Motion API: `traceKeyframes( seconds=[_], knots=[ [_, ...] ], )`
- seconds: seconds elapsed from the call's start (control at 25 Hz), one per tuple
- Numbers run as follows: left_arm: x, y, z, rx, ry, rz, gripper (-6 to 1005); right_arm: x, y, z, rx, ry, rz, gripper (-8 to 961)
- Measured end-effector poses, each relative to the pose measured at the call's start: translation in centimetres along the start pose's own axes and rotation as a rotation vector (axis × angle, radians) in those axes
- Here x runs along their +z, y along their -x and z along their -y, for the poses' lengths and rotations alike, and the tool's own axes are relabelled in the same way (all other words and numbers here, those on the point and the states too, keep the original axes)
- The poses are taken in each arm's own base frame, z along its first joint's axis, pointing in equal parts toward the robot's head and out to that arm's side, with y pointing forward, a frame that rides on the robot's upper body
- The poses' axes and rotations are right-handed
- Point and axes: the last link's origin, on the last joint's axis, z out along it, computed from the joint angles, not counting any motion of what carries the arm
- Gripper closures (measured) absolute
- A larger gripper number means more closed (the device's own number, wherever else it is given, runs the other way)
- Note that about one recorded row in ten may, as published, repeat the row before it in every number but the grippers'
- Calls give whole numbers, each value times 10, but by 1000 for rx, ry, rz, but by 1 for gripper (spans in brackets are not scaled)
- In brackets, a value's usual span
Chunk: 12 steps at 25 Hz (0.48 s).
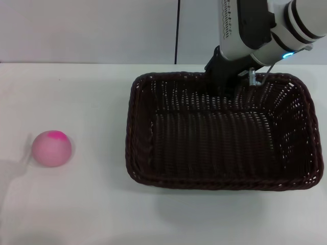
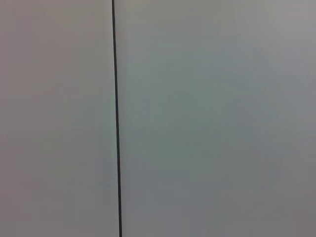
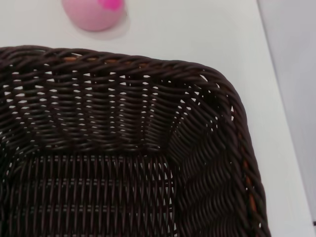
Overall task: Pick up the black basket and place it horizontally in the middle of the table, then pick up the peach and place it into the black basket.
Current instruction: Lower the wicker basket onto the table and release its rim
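So our right gripper (image 1: 230,81) is down at the far rim of the black basket (image 1: 222,132), about midway along that long edge, and honestly we can't tell whether it's clamped on the rim or open, since the arm body hides the fingertips and our right wrist view only shows basket weave, bench and the peach. The basket itself sits flat on the bench (image 1: 92,204), long side running across, stretching out from the gripper toward us. The peach (image 1: 51,148) is well apart from the gripper, off to its left and nearer to us, sitting alone on the bench with its magenta patch up. Our left gripper isn't in view at all; its wrist camera just stares at a blank wall (image 2: 207,118) with a dark vertical seam (image 2: 116,118). What worries us: if the hold is only on one long edge, the basket could tip or swing when lifted or dragged, because all the weight hangs on the near side of the grip. The braided rim is lumpy too, so a shallow bite could slip off. And the basket looks to be sitting right of the bench's middle, so a shove leftward might reach the peach and send it rolling, it's round and nothing stops it. The bench is plain white, smooth, probably slick. Behind it, just that pale wall.
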Motion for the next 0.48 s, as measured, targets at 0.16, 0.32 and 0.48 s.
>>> traceKeyframes(
  seconds=[0.16, 0.32, 0.48],
  knots=[
    [1, 0, -1, -3, 0, -1, 266, 1, -3, 1, 11, -22, 5, 748],
    [1, 0, -1, -6, 0, -2, 269, 2, -3, 0, 17, -21, 11, 668],
    [1, 0, -2, -9, 0, -2, 272, 0, -5, -1, 27, -25, 17, 519]
  ],
)
